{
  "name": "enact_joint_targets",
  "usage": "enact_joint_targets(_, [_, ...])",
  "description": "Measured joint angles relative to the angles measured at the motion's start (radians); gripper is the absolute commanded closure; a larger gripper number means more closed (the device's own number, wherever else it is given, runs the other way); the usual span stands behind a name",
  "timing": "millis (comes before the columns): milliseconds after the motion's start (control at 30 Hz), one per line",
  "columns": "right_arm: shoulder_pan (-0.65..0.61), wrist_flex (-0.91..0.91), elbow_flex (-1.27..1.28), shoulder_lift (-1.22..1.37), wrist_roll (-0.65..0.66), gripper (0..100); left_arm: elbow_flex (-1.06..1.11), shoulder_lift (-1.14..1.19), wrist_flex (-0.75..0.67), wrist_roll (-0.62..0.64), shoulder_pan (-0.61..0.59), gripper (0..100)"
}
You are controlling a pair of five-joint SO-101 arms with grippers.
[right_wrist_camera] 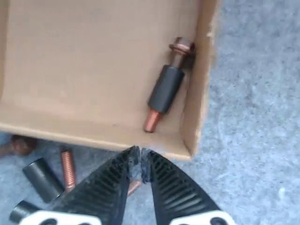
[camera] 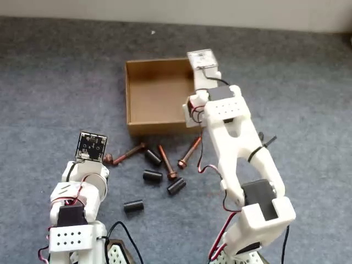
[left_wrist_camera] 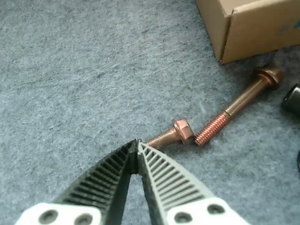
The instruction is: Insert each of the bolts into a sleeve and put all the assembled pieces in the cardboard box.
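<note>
Left claw [left_wrist_camera: 137,151]: clenched, empty, tips just beside a loose bolt [left_wrist_camera: 176,133].
Right claw [right_wrist_camera: 139,157]: clenched, empty, over the box's near wall.
Cardboard box [camera: 130,93]: toward the table's [camera: 55,82] far edge, holding one sleeved bolt [right_wrist_camera: 165,89].
Sleeves [camera: 152,176]: loose, near the box.

Overhead, two wrist close-ups; box [camera: 157,99] shared

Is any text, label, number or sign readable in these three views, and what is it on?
No text is readable.
Faint bluish print on the outer wall of the cardboard box: too blurred to read.
The bolts and sleeves: no markings can be seen.
</note>
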Motion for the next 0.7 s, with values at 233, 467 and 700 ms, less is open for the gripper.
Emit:
enact_joint_targets(233, [-0.095,0.101,0.0,-0.178,0.002,99.3,0.0,0.0,0.0,-0.003,0.0,99])
enact_joint_targets(467, [-0.184,0.265,0.04,-0.311,0.002,98.8,0.0,0.0,0.0,-0.003,0.0,99])
enact_joint_targets(700, [-0.311,0.221,0.149,-0.288,0.002,95.8,0.0,0.0,0.0,-0.003,-0.014,99])
